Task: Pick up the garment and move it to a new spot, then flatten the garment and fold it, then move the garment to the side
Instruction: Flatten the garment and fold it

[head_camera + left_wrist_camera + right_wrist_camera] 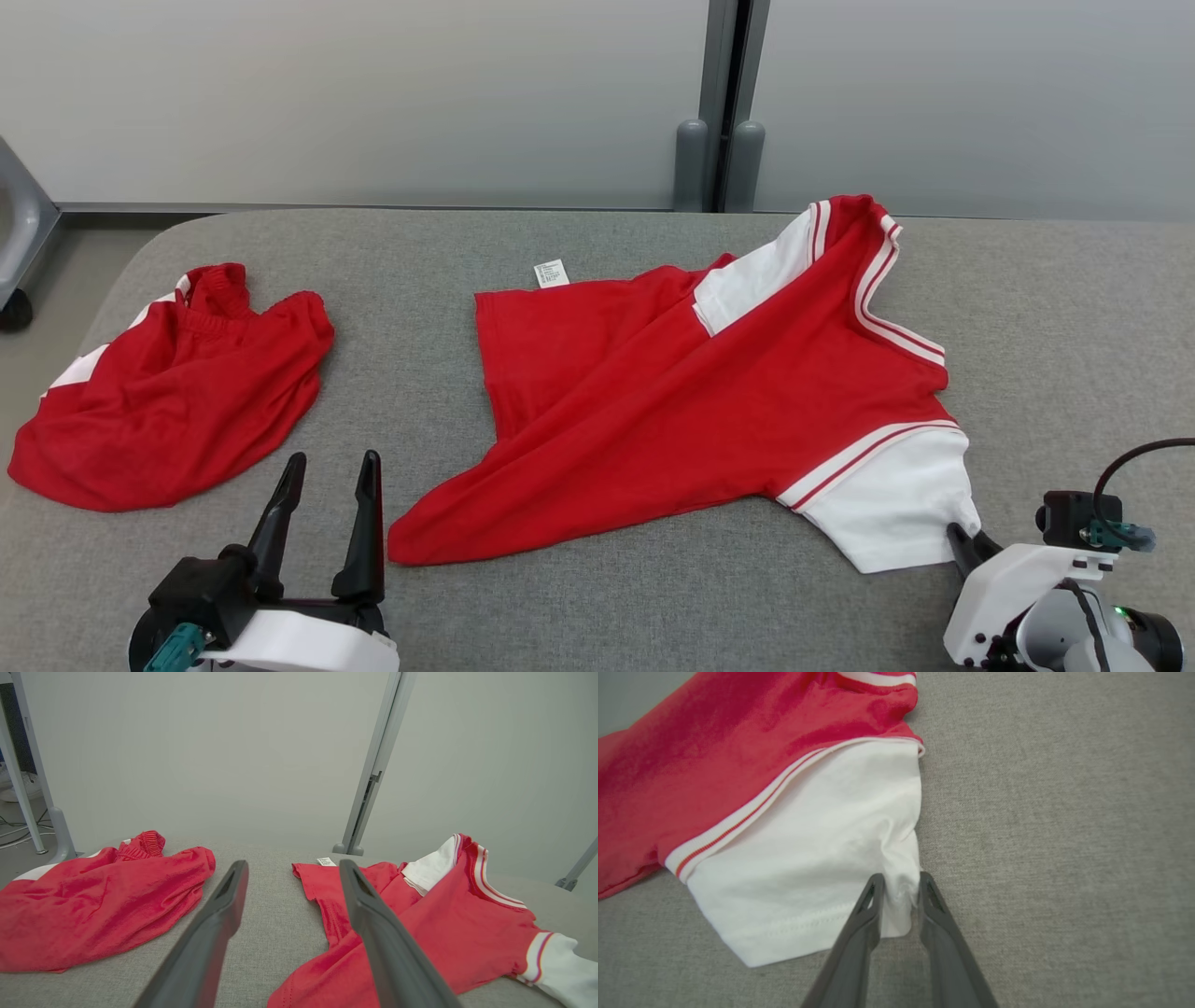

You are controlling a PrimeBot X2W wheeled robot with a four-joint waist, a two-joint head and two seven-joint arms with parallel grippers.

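The garment (691,411) is a red shirt with white sleeves, spread crumpled across the middle of the grey table (653,616). Its near white sleeve (896,504) lies at the lower right. My right gripper (969,539) is at that sleeve's corner. In the right wrist view the fingertips (899,884) pinch a puckered fold of the white sleeve (808,858). My left gripper (331,467) stands open at the lower left, above bare table between the two red cloths, its fingers (292,872) holding nothing. The shirt (434,924) lies to its right.
A second red garment (177,392) with an elastic waistband lies bunched at the table's left end (103,900). A white label (551,273) sticks out at the shirt's far hem. Grey wall panels and a post (719,103) stand behind the table.
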